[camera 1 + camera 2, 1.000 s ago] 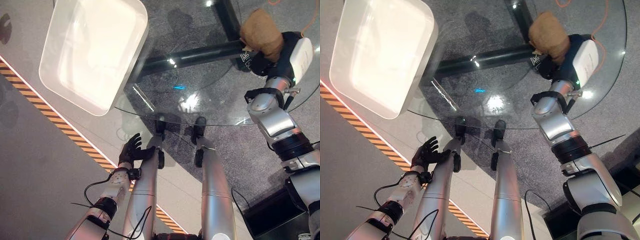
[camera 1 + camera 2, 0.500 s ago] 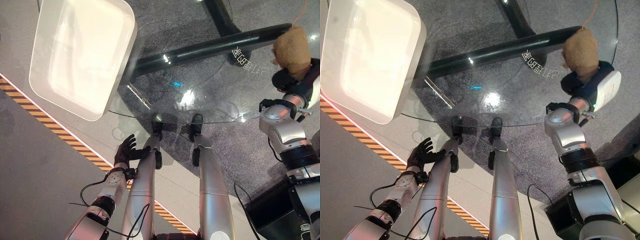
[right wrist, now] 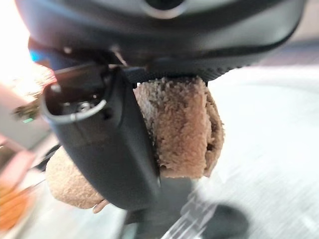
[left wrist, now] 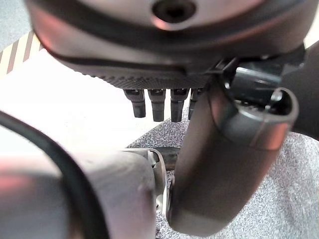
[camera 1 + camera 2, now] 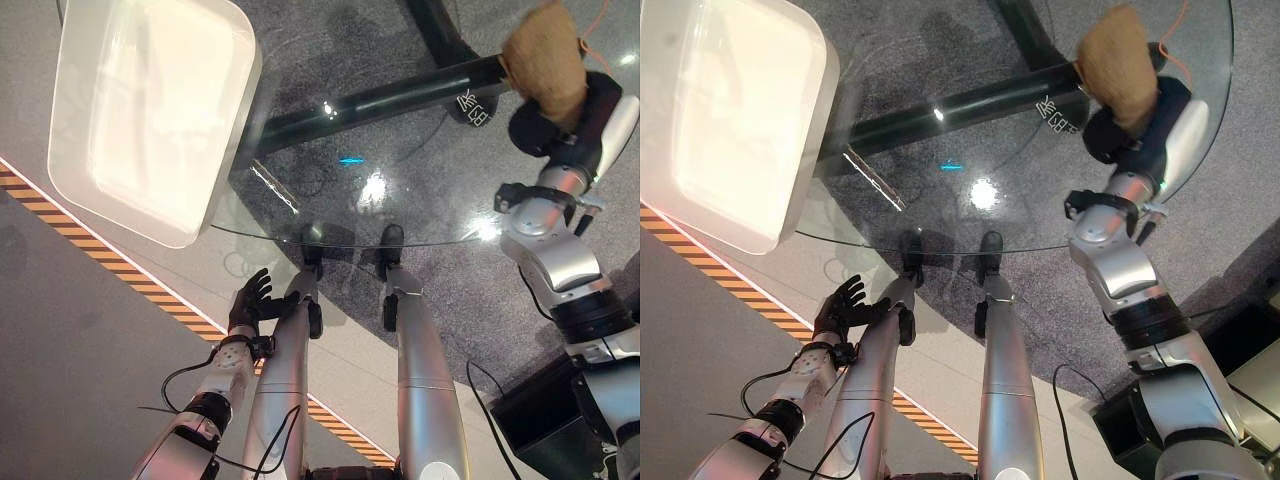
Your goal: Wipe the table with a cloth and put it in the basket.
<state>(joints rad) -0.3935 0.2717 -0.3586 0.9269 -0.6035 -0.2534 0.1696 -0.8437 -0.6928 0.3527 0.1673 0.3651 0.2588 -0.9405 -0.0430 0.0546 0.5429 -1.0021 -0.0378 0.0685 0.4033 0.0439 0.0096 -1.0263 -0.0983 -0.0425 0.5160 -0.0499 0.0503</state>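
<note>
A brown fuzzy cloth (image 5: 545, 55) is held up above the round glass table (image 5: 350, 240) at its far right. My right hand (image 5: 543, 128) is shut on it. In the right wrist view the cloth (image 3: 182, 124) is pinned between the thumb (image 3: 99, 144) and the fingers, which are hidden behind it. The white basket (image 5: 243, 100) stands at the table's far left, well apart from the cloth. Low at the left, beneath the table's near edge, my left hand (image 5: 250, 300) hangs open with its fingers (image 4: 159, 104) straight and holds nothing.
A dark crossbar of the table base (image 5: 400, 95) shows through the glass. An orange and black striped line (image 5: 130, 275) runs across the floor at the left. A dark box (image 5: 535, 420) sits on the floor at the lower right.
The right hand with the cloth swung out to the right, then came back left nearly to where it had been. The camera shifted slightly. The left hand stayed still.
</note>
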